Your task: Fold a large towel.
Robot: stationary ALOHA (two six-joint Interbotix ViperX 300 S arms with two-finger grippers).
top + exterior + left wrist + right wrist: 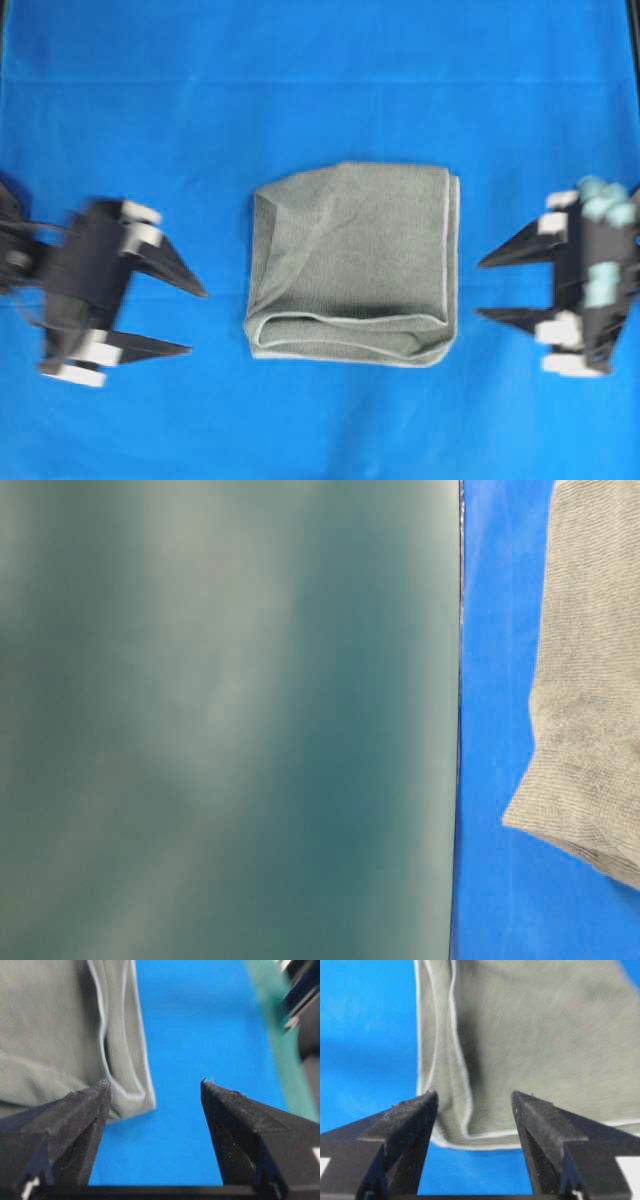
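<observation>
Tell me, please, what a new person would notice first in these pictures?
The folded grey-green towel lies in the middle of the blue table cover, its pale border showing. On either side waits an open black tool, the left tool and the right tool, both empty and apart from it.

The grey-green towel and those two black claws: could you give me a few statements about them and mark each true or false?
1. The grey-green terry towel lies folded in a compact block on the blue cloth surface. True.
2. The left gripper clamps the towel. False: it is open, clear of the towel.
3. The right gripper is open. True.
4. The towel has a red border. False: the stitched edge is pale grey-white.
</observation>
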